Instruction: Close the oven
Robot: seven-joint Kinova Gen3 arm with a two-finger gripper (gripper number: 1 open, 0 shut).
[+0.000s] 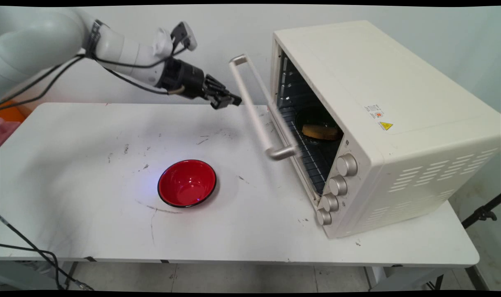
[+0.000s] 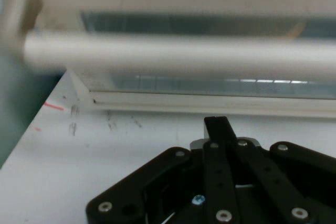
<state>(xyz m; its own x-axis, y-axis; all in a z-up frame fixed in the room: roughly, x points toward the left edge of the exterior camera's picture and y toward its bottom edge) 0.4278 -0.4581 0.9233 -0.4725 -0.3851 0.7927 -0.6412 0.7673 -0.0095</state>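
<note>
My gripper [image 1: 227, 100], fingers closed on nothing, hovers just left of the oven door handle [image 1: 256, 111], whose long axis runs near-to-far.

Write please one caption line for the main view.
Gripper shut beside the oven door handle; bread inside the toaster oven, red bowl on table.

A: Where does the oven [image 1: 378, 123] stand?
B: On the table's [image 1: 89, 231] right side, door [image 1: 275, 123] ajar toward the left, handle [image 1: 256, 109] out in front of it.
A: Anything in it?
B: A pan [image 1: 318, 123] with bread [image 1: 321, 132] on the rack.
A: The bowl [image 1: 187, 183]?
B: Left of the oven, nearer the front edge. The gripper [image 1: 229, 100] hangs above the table's back, just left of the handle.
</note>
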